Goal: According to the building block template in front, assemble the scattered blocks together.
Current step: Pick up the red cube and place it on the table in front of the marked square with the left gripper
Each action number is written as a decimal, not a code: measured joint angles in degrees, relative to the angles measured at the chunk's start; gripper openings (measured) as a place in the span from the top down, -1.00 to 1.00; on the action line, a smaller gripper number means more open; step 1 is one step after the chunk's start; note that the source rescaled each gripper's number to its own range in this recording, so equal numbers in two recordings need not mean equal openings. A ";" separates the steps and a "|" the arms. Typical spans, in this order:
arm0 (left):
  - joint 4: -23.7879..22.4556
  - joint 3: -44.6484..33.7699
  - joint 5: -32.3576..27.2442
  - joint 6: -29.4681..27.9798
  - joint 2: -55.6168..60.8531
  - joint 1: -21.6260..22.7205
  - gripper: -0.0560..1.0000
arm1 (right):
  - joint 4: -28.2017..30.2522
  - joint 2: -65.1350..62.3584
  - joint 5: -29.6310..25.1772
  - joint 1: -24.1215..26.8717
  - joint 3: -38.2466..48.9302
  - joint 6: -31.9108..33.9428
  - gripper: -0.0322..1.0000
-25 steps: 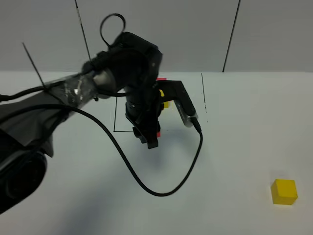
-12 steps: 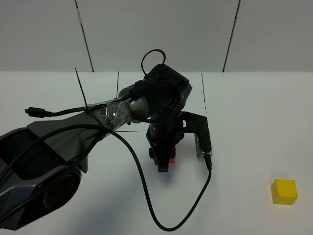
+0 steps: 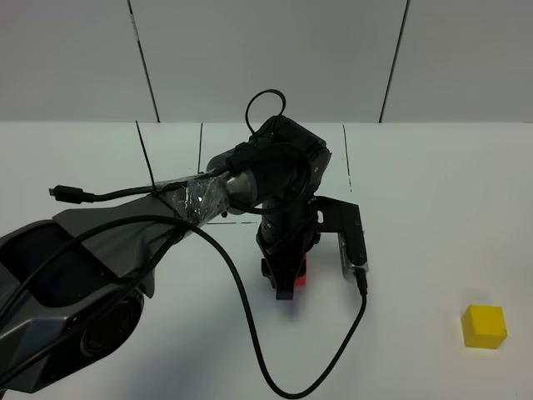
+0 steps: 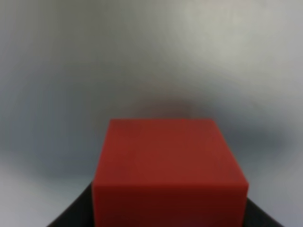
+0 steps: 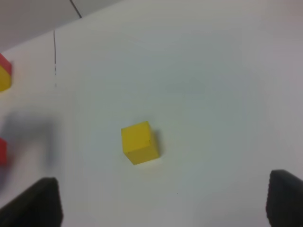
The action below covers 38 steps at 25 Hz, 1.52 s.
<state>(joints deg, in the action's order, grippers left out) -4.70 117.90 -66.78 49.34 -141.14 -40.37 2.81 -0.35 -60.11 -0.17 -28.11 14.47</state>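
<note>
My left gripper (image 3: pixel 287 282) is shut on the red cube (image 3: pixel 301 273), low over the white table near its middle. In the left wrist view the red cube (image 4: pixel 170 170) fills the lower centre between dark fingers (image 4: pixel 75 215). The yellow cube (image 3: pixel 485 325) lies alone at the front right. It shows again as the yellow cube (image 5: pixel 139 142) beyond my open right gripper (image 5: pixel 163 205), which holds nothing. The template's red and yellow pair (image 5: pixel 4 72) peeks in at the edge of the right wrist view. In the high view my left arm hides it.
Thin black lines (image 3: pixel 346 158) are drawn on the table (image 3: pixel 433 208) around the template area. A black cable (image 3: pixel 250 333) loops from the left arm (image 3: pixel 125 225) over the front of the table. A grey panelled wall stands behind.
My left arm has swung from the template area toward the front and slightly right, carrying the red cube with it. The yellow cube has not moved.
</note>
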 joint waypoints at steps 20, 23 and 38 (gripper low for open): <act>-2.15 2.30 -0.95 -0.05 -3.13 -0.07 0.89 | 0.00 0.00 0.00 0.00 0.00 0.00 -0.47; -2.27 2.30 -0.95 -0.05 -3.13 -0.07 0.88 | 0.00 0.00 0.00 0.00 0.00 0.00 -0.47; 0.30 2.30 -1.00 -8.33 4.60 -0.07 -0.99 | 0.00 0.00 0.00 0.00 0.00 0.00 -0.47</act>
<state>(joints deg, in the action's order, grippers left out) -4.40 120.20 -67.78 41.02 -136.53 -40.44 2.81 -0.35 -60.11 -0.17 -28.11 14.47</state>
